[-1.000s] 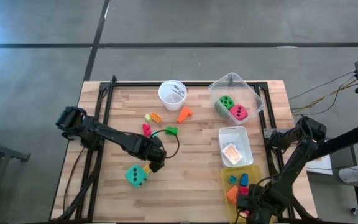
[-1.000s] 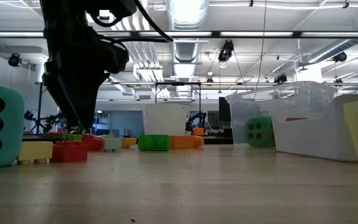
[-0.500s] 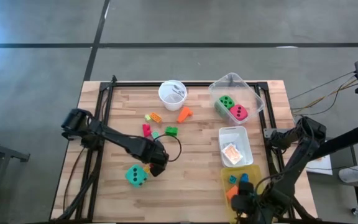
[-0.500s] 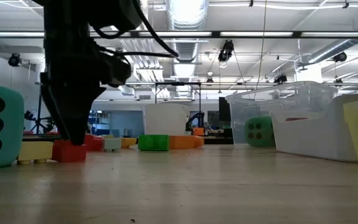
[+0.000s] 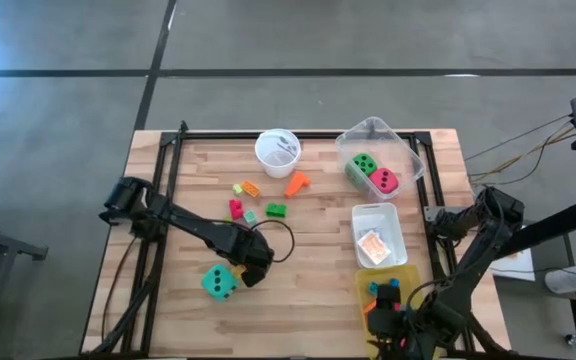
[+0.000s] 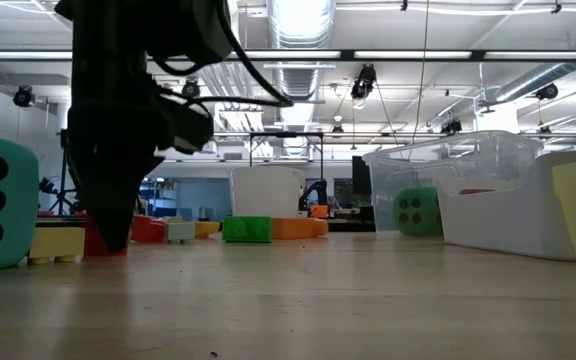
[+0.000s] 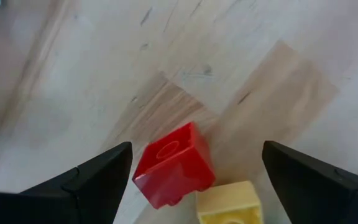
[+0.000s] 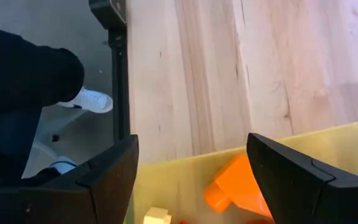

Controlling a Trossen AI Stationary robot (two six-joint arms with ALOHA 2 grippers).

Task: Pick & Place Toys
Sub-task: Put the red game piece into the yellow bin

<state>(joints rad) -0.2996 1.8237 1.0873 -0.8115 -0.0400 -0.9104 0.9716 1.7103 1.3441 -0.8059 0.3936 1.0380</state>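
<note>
Here the left gripper (image 7: 191,180) hangs low over the wooden table (image 5: 318,250) with its fingers spread wide and nothing between them. Directly below, between the fingertips, sits a small glossy red plastic block (image 7: 174,165), lying at an angle to the jaw line. Touching one corner of it is a small pale yellow plastic block (image 7: 225,204), which is the main thing to mind: closing as the block now lies would likely catch the yellow one or pinch the red one corner to corner. To my eye the better grip comes from turning the wrist until the pads face two flat sides of the red block, then dropping straight down before closing.

Just beside the gripper stands the teal foam die with dark pips (image 5: 219,282), close enough that a sideways swing could nudge it. Farther out lie more small blocks, a green one (image 5: 276,210) and an orange one (image 5: 296,183) among them, and beyond these a white round cup (image 5: 277,150).

Well apart, the right gripper (image 8: 191,186) waits with open, empty fingers above the yellow rectangular plastic bin (image 8: 185,171), where an orange block (image 8: 238,190) already lies.
</note>
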